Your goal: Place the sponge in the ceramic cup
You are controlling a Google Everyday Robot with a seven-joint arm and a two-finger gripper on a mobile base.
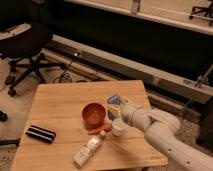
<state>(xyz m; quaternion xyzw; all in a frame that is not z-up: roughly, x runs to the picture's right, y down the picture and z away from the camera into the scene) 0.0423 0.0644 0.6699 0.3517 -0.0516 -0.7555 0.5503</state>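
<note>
The blue sponge (114, 101) hangs just right of the bowl and behind the ceramic cup, held at the tip of my gripper (116, 105), which is shut on it. The small white ceramic cup (119, 127) stands upright on the wooden table (55, 105), in front of the gripper and a little lower in the picture. My pale arm (160, 131) reaches in from the lower right, its wrist close to the cup's right side.
A reddish-orange bowl (94, 114) sits left of the cup. An orange stick-like item (98, 130) lies in front of the bowl. A white bottle (89, 149) lies near the front edge, a black striped block (40, 133) at the front left. An office chair (25, 42) stands beyond the table.
</note>
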